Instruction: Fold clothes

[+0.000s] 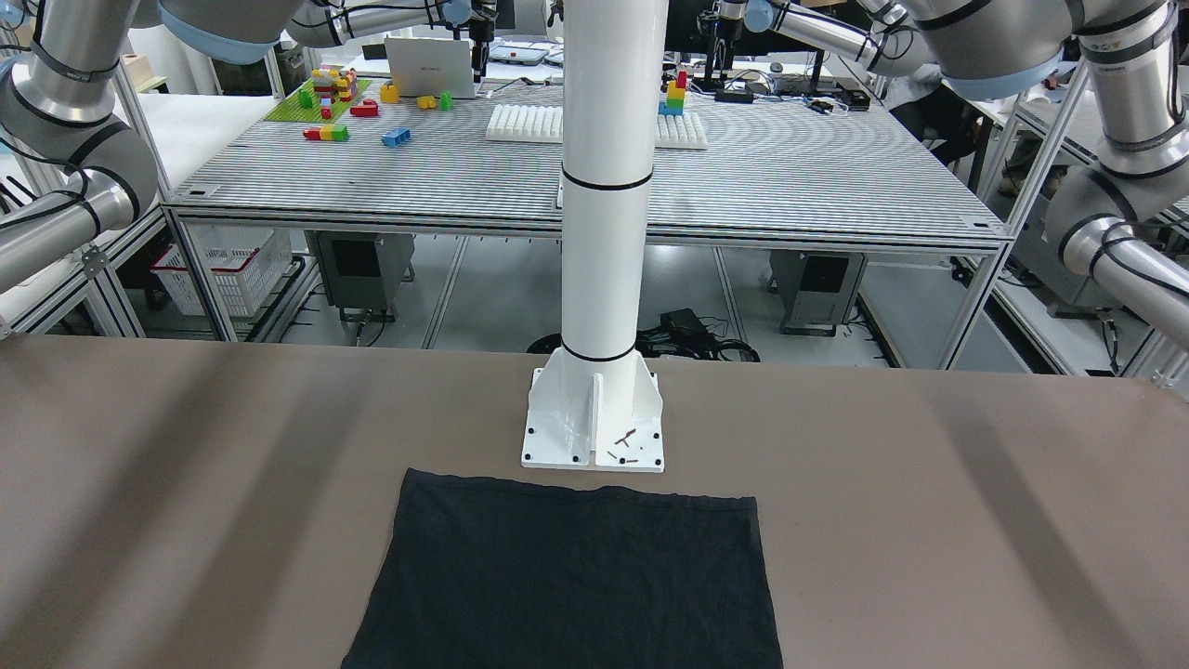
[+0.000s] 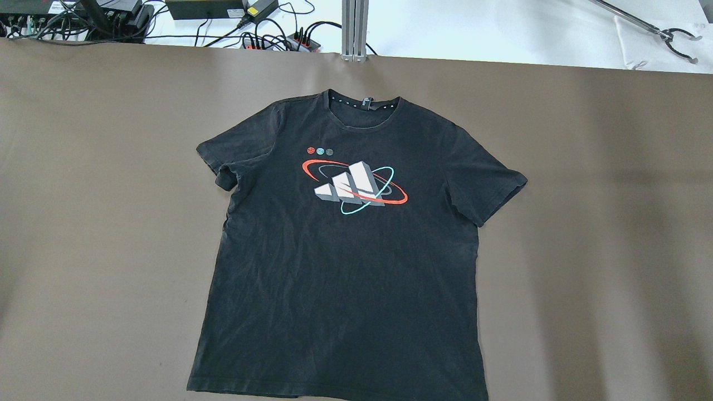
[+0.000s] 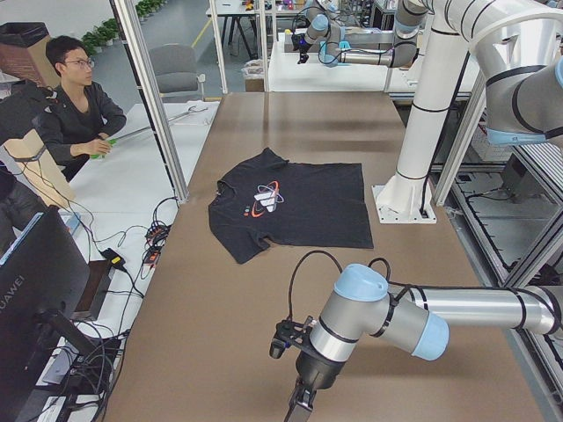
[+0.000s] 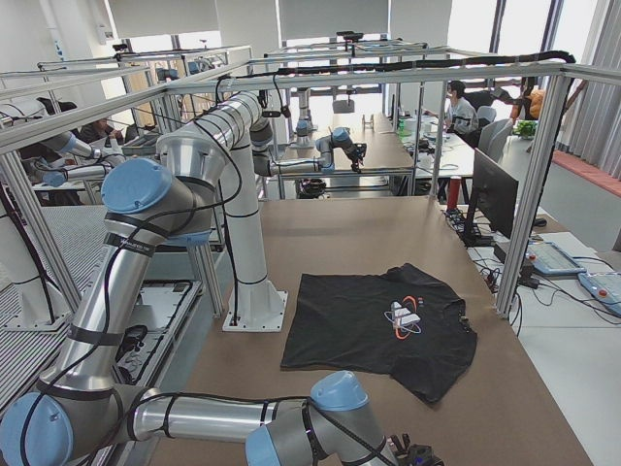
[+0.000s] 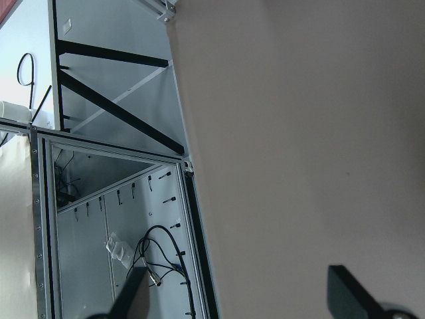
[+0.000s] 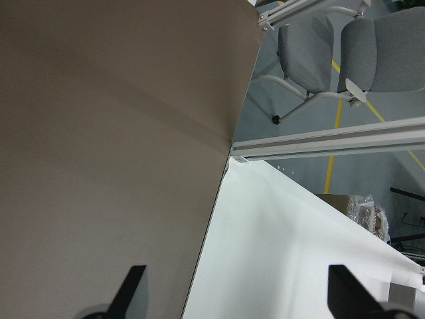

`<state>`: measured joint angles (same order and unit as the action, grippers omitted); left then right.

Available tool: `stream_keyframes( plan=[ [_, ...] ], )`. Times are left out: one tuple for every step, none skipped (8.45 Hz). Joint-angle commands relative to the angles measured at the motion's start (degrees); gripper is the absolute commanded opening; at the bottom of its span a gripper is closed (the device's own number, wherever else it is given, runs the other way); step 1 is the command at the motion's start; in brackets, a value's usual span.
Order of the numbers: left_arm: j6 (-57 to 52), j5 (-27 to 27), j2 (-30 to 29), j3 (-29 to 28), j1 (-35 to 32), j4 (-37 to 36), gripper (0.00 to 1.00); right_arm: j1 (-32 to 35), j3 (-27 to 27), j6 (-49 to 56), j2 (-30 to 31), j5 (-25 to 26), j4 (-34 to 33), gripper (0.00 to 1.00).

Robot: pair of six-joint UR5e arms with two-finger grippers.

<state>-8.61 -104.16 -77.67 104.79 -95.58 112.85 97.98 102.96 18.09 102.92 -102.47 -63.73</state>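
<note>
Monitor [image 3: 26,299]: beyond the table's [image 3: 299,123] far edge, toward the left, marked "HUAWEI".
Left claw [image 5: 239,279]: over the table's left end, spread wide, nothing in it.
Clothes [image 2: 345,267]: one black T-shirt flat at mid-table, collar toward the far edge, hem just short of the white pole's base plate [image 1: 593,437].
Print [image 2: 356,181]: three white slanted bars ringed in red and cyan; neck label [image 2: 366,102] too small to read.
Right claw [image 6: 236,276]: over the right end, wide open, empty.
Crate [image 1: 228,269]: white, on the floor behind the robot; contents cannot be made out.

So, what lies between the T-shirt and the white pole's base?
Only a narrow strip of bare table, shown in the front-facing view, separates the T-shirt from the base.
</note>
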Motion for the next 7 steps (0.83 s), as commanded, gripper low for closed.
stream_keyframes(
  plan=[
    [0.4,0.0,0.1,0.0,0.0,0.1,0.94,0.5,0.1,-0.2,0.0,-0.3,0.0,0.95],
    [0.6,0.1,-0.5,-0.7,0.0,0.0,0.94,0.5,0.1,-0.2,-0.1,-0.3,0.0,0.95],
    [0.9,-0.1,-0.5,-0.6,0.0,0.0,0.94,0.5,0.1,-0.2,0.0,-0.5,0.0,0.95],
    [0.9,0.2,-0.3,-0.9,0.0,0.0,0.94,0.5,0.2,-0.2,0.1,-0.5,0.0,0.95],
    [0.6,0.2,-0.1,-1.4,0.0,0.1,0.94,0.5,0.1,-0.2,0.1,-0.5,0.0,0.95],
    [0.7,0.1,0.2,-1.3,0.0,0.3,0.94,0.5,0.2,-0.2,0.2,-0.6,0.0,0.95],
    [0.8,0.0,0.2,-1.0,0.0,0.4,0.94,0.6,0.6,-0.2,0.5,-0.6,0.1,0.95]
  ],
)
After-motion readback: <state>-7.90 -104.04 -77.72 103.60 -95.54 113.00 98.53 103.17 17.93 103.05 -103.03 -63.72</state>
